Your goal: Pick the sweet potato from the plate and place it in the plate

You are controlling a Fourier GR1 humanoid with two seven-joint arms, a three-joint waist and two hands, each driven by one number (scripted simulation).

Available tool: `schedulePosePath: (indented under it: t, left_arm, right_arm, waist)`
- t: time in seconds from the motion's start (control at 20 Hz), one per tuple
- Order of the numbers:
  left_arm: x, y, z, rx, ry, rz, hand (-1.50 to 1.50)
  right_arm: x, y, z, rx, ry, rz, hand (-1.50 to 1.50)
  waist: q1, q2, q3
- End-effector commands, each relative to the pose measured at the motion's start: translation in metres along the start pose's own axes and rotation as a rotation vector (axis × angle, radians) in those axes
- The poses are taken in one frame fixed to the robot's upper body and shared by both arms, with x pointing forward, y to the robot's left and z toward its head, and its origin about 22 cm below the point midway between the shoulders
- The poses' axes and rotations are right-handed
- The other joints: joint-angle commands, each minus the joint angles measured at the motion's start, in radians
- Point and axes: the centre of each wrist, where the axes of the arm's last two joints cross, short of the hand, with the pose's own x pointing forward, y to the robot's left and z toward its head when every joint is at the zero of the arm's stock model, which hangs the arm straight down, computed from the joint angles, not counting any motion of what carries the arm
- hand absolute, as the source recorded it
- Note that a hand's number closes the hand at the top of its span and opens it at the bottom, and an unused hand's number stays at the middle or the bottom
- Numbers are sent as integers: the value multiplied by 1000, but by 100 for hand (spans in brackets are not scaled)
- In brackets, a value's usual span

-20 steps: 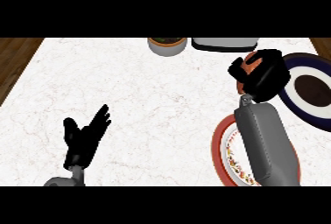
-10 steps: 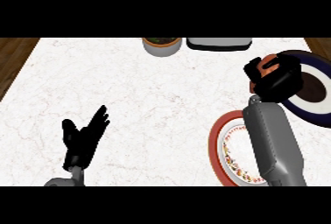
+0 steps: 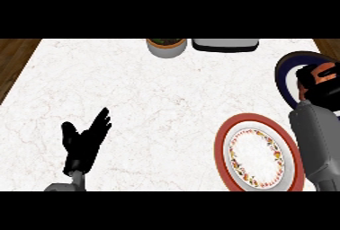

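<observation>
While the left hand [image 3: 85,140] rests open near the surface's [image 3: 153,99] front edge, the right hand [image 3: 320,85] holds a sweet potato [image 3: 325,74] over the dark plate [image 3: 289,74] at the right edge.

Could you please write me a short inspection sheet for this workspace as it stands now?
Surface: white marbled counter.
Job's things: sweet potato held in the right hand over the dark blue plate; red-rimmed plate bare.
Clutter: pot and grey tray at the far edge.
Hands: right hand's fingers curled round the sweet potato; left hand open, resting at the lower left.
Cables: nothing seen.
Surroundings: wood floor.
</observation>
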Motion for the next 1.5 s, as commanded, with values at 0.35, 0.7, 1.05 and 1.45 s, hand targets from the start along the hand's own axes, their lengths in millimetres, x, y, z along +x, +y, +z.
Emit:
schedulePosePath:
  t: [0.35, 0.7, 1.05, 1.45]
  left_arm:
    - [15, 2, -4, 5, -18, -3, 0]
    - [2, -6, 0, -22, -12, -16, 0]
    - [-3, 0, -2, 0, -3, 4, 0]
    - [-2, 12, 3, 15, -16, 0, 0]
  right_arm:
    - [-52, -14, -62, -108, 31, 8, 150]
    - [-67, -16, -84, 212, 241, 200, -150]
    - [-52, -19, -88, 243, 167, -26, -150]
    - [-70, -42, -103, 88, 194, -274, -150]
  waist:
    - [6, 5, 3]
    - [25, 14, 8]
    - [16, 14, 10]
    - [-6, 7, 10]
